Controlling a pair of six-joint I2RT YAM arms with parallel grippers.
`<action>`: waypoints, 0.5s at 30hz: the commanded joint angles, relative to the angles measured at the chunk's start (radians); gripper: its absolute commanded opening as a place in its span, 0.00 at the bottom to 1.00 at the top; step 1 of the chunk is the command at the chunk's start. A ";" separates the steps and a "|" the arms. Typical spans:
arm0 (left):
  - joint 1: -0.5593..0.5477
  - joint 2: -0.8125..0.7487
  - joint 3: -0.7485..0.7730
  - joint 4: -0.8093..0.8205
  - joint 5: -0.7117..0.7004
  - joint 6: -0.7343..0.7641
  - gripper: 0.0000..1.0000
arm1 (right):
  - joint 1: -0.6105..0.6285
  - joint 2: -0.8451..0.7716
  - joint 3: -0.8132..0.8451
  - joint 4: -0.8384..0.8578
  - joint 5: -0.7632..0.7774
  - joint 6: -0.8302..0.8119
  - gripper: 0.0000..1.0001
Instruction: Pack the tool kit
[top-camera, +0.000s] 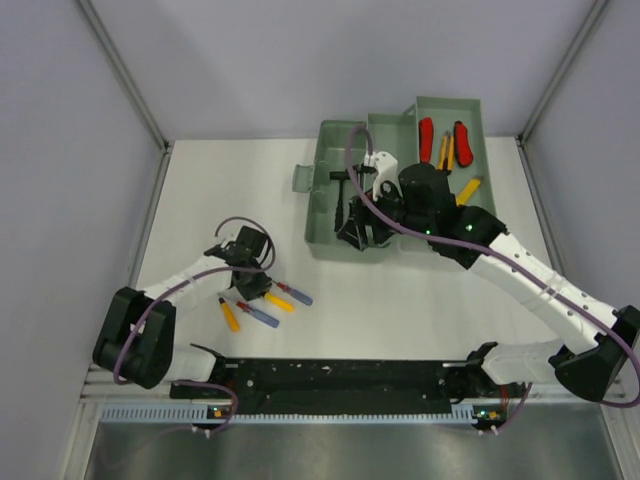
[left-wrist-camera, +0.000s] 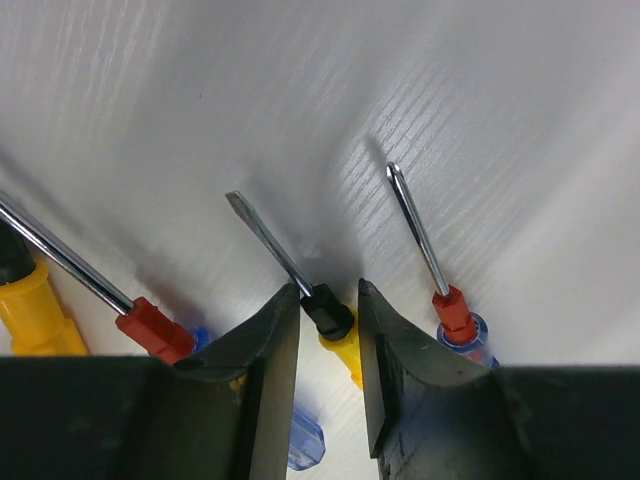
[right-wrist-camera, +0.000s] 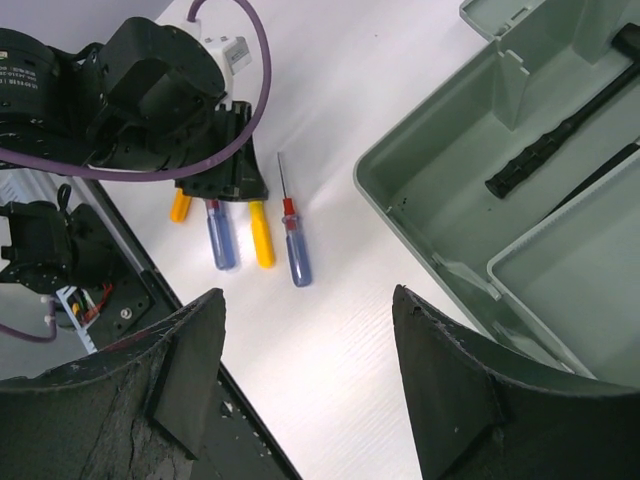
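Yellow-handled screwdriver (left-wrist-camera: 340, 352), flat on the white bench (left-wrist-camera: 300, 100), straight under the left pincer (left-wrist-camera: 330, 300). Long axis out ahead of the wrist, flat blade pointing away and a little to the left, handle back beneath the palm. Fingers (left-wrist-camera: 275, 340) set across that axis, one on either side of the black collar and very close to it. Only flanking, not yet pinching. Nothing lifted, though the shaft and its shadow lie slightly apart.

Just beside the right-hand finger, a blue-handled screwdriver (left-wrist-camera: 462, 325) with a red collar, roughly parallel. By the other finger, a second red-collared screwdriver (left-wrist-camera: 150, 330), its handle partly hidden behind that finger. Little room either way, so probably a straight lift rather than a sideways drag.

Toolbox (top-camera: 318, 225) well apart, farther up the bench and to the right, open, with the hammer (right-wrist-camera: 540, 152) inside. Left arm by far the nearer to the screwdrivers. Right pincer (right-wrist-camera: 308, 300) spread wide, holding nothing, hovering by the toolbox.

Bench smooth, matte and level; likely some rolling of the round handles if nudged.
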 joint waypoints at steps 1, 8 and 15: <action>0.005 0.029 -0.009 0.018 -0.058 -0.001 0.33 | 0.010 -0.018 0.002 0.040 0.021 0.001 0.67; 0.004 -0.032 0.009 -0.046 -0.138 -0.006 0.00 | 0.010 -0.018 0.003 0.041 0.040 0.004 0.67; -0.001 -0.186 0.165 -0.103 -0.015 0.094 0.00 | 0.010 -0.010 -0.001 0.053 -0.015 0.013 0.69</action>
